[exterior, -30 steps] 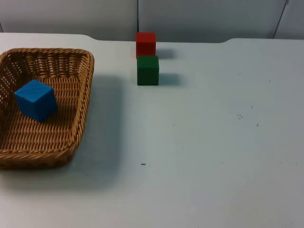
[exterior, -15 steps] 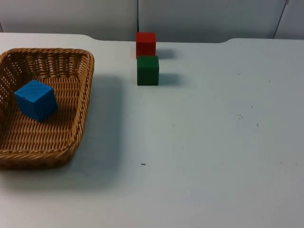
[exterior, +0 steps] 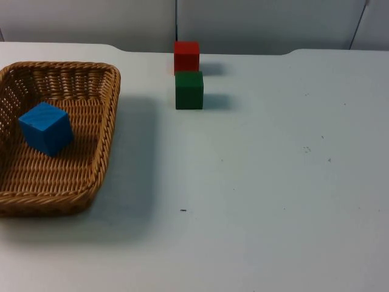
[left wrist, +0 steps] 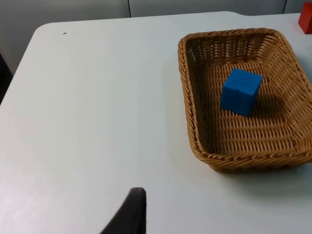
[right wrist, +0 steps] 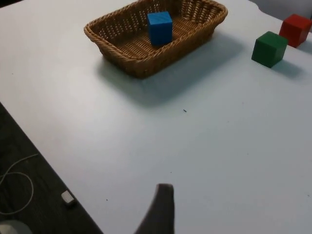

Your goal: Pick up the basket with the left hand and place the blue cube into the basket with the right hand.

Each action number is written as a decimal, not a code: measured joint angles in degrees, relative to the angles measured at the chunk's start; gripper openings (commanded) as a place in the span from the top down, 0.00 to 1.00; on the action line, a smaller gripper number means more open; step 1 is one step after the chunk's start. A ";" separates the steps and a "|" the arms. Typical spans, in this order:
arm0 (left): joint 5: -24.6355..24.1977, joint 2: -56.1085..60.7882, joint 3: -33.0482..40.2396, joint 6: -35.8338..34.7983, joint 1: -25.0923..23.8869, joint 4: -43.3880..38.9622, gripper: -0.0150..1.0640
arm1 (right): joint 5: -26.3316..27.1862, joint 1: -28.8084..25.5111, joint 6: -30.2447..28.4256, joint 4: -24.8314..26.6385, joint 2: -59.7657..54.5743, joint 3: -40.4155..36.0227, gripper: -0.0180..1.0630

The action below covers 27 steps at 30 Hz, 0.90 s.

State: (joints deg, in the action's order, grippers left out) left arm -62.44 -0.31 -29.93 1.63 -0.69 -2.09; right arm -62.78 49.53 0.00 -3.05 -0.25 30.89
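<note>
— Wicker item, first entry?

— Basket (exterior: 58, 137), woven, tan, oblong with sloping walls. Stands flat on the table (exterior: 273, 182) at its left side in the top view; its shadow lies on the table beside it. Nothing touches its rim. Seen also from the left wrist (left wrist: 243, 97) and from the right wrist (right wrist: 156, 36).

— Contents?

— One blue cube (exterior: 46, 128), on the basket floor, turned so a corner faces the camera, toward the far half of the basket. It rests apart from the walls. Left wrist view (left wrist: 241, 91); right wrist view (right wrist: 160, 28).

— Loose stock on the table?

— Green cube (exterior: 189, 90), upright, well apart from the basket on its right, toward the far edge. Red cube (exterior: 186, 56), just behind the green one, nearer the grey wall (exterior: 255, 24); whether the two touch I cannot tell. Both show from the right wrist: green (right wrist: 269, 48), red (right wrist: 294, 30). A sliver of red at the frame edge in the left wrist view (left wrist: 307, 17).

— Grippers?

— Left gripper: one black fingertip (left wrist: 130, 214) over bare table, well short of the basket, holding nothing. How far its fingers are parted I cannot tell. Right gripper: one black fingertip (right wrist: 160, 210) over bare table near the table's front edge, well apart from basket and cubes, holding nothing. Its opening I cannot tell either.

— Anything off the table?

— Dark floor (right wrist: 29, 195) past the table edge, with a pale cord (right wrist: 14, 178) lying on it.
</note>
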 measured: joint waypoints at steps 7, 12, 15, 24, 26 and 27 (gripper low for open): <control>0.00 0.00 0.00 0.09 0.00 0.11 0.08 | 0.24 0.09 1.62 -1.84 0.00 -1.62 0.27; 0.00 0.00 0.00 0.09 0.00 0.22 0.08 | 0.24 0.09 2.31 -2.09 0.00 -1.81 0.08; 0.00 0.00 0.00 0.09 0.00 0.22 0.08 | 0.24 0.09 2.31 -2.19 0.00 -1.81 0.01; 0.00 0.00 0.00 0.09 0.00 0.22 0.08 | 0.24 0.09 1.35 -1.79 0.00 -1.81 0.01; 0.00 0.00 0.00 0.09 0.00 0.22 0.08 | 0.24 0.09 1.26 -1.67 0.00 -1.81 0.01; 0.00 0.00 0.00 0.09 0.00 0.22 0.08 | 0.24 0.09 1.21 -1.67 0.00 -1.81 0.01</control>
State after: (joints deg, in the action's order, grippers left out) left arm -62.44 -0.31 -29.93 1.73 -0.69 -1.87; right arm -62.54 49.62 1.21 -4.72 -0.25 29.08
